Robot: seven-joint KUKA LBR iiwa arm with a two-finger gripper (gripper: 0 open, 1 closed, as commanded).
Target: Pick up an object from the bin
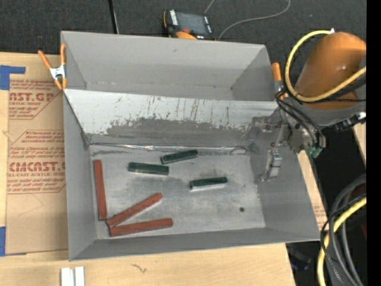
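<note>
Lying nearest the gripper (271, 168) is a dark green bar (208, 183), flat on the floor of the bin (178, 58), right of centre and tilted slightly up to the right. Nothing touches it, so note it as the likeliest candidate; the task names no object, and nothing shows yet that the gripper reaches for it.

Two more of the same kind lie flat up and to the left: a second green bar (148, 169) and a third green bar (178, 157), close to each other but apart. Three red-brown bars sit in the lower left. One (99, 189) runs along the left wall, one (134, 210) lies on a diagonal, and one (141, 226) lies along the front wall. The last two nearly meet at their left ends. Judgement: the wall-hugging pieces leave little room for a grasp, while the green ones in open floor are easier.

A dark speck (241, 208) on the floor is too small to identify.

Arm pose: the gripper points down at the right edge of the floor, by the sloping right wall. It is beside the nearest green bar, not over it, and nothing is seen held. You cannot tell whether it is parted or closed. The orange cover (330, 64) and looped cables (297, 49) sit above it at upper right.
</note>
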